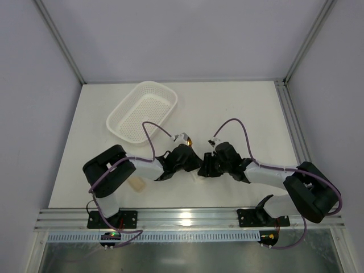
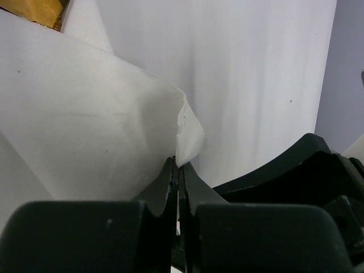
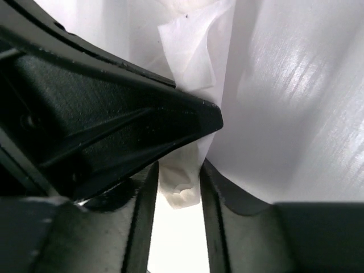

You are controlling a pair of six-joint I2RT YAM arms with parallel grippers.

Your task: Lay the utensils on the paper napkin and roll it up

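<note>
1. Currently mid-roll: paper napkin [image 2: 85, 114] sits bunched at table centre, gold spoon [image 2: 40, 14] showing past its edge.
2. Left gripper [image 2: 177, 162] pinches a napkin corner, fully closed.
3. Right gripper [image 3: 177, 168] straddles a fold, jaws narrow; clamp unclear.
4. Next, you confirm that grip, then roll evenly.

White perforated basket [image 1: 143, 111] on the table [image 1: 239, 108], far left; beige slab [image 1: 136, 183] near the front edge.

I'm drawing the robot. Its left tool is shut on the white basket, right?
Not quite. The left tool is shut on the white paper napkin, not on a basket. The left wrist view shows it, with a corner of the sheet pinched at the tool's tips.
</note>
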